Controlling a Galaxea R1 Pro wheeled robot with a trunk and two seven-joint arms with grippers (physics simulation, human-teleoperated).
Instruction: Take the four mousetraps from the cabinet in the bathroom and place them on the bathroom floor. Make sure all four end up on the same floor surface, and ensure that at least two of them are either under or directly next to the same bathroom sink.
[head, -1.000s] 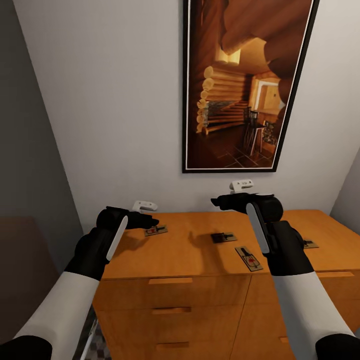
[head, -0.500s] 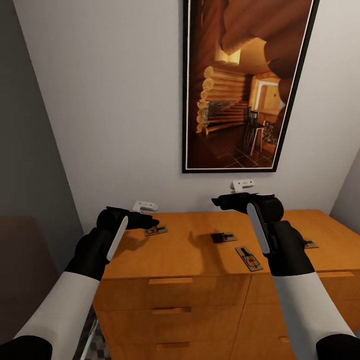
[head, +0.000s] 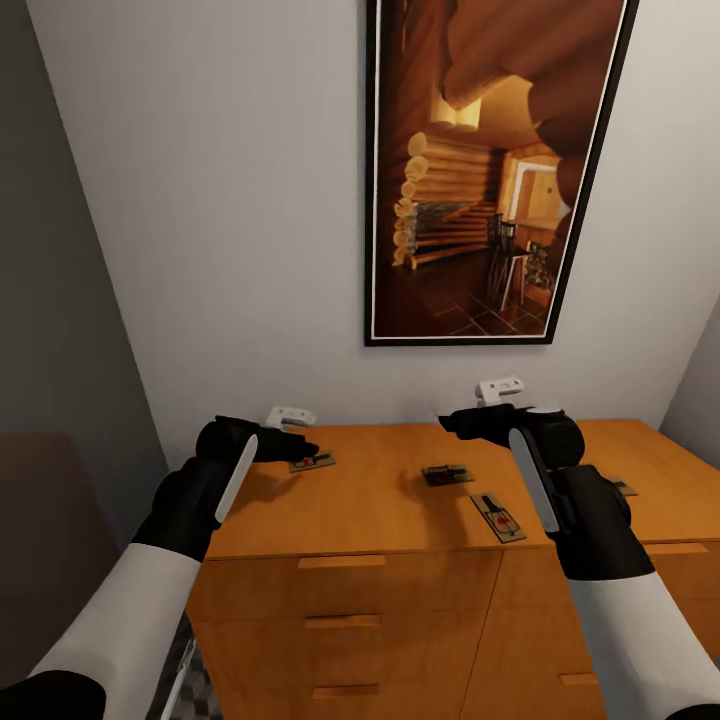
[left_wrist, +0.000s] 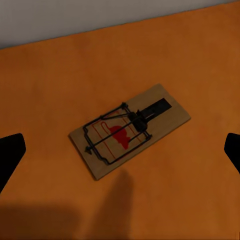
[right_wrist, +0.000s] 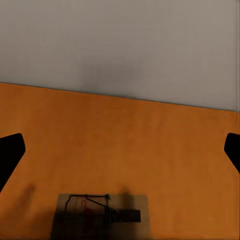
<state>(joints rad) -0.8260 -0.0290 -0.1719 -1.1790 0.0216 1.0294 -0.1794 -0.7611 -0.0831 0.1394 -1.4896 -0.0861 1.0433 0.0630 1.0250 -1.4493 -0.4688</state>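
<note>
Several mousetraps lie on the flat top of an orange wooden cabinet (head: 370, 520) with drawer fronts. My left gripper (head: 296, 432) hangs open just above the leftmost mousetrap (head: 312, 462); in the left wrist view that trap (left_wrist: 130, 129) lies between the spread fingers (left_wrist: 10, 155). My right gripper (head: 478, 408) is open, a little above and behind the middle mousetrap (head: 447, 474), which shows at the near edge of the right wrist view (right_wrist: 101, 216). Another mousetrap (head: 497, 517) lies near the front edge. One more (head: 622, 489) peeks out behind my right forearm. The sink is out of view.
A white wall stands right behind the cabinet, with a tall framed picture (head: 490, 170) of a log cabin hanging on it. A grey wall (head: 50, 300) closes in on the left. A sliver of patterned floor (head: 190, 685) shows beside the cabinet.
My right gripper has shifted to the right and a little lower, and its shadow still falls on the middle mousetrap. The left gripper has barely moved.
</note>
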